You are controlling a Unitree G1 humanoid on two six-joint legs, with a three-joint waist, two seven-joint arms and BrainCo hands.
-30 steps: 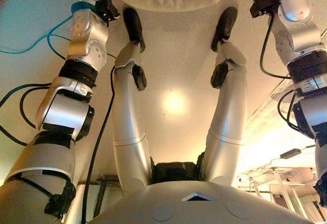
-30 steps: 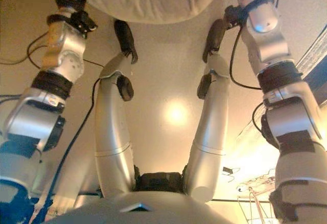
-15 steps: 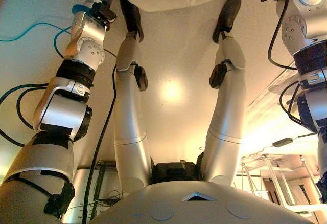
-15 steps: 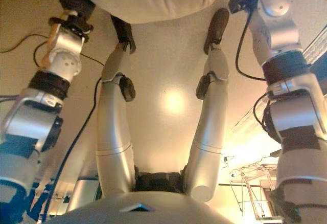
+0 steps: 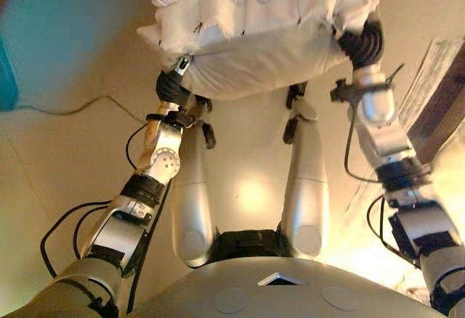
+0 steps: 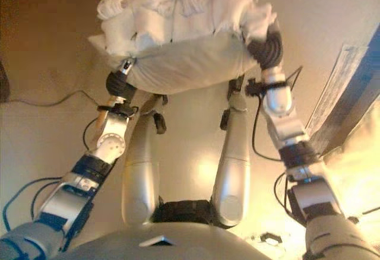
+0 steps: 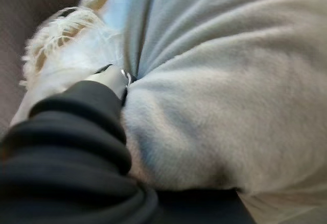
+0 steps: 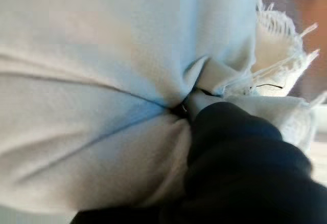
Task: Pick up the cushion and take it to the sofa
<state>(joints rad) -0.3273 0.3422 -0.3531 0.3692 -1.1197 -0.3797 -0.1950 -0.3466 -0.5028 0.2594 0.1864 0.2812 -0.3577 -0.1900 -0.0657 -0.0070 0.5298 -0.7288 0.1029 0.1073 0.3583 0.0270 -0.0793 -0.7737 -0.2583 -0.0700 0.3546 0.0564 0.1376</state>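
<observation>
The left hand point(image 5: 173, 84) at 9 o'clock and the right hand point(image 5: 361, 44) at 3 o'clock press into opposite ends of the pale fringed cushion point(image 5: 254, 35), carried above the floor point(image 5: 80, 180), finger positions hidden in fabric, no writing visible.

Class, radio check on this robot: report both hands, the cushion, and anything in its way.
Left hand and right hand pressed into opposite ends of the cushion, fingers buried in fabric. Cushion lifted clear of the floor, fringed side up. No obstacle seen; sofa not clearly in view.
</observation>
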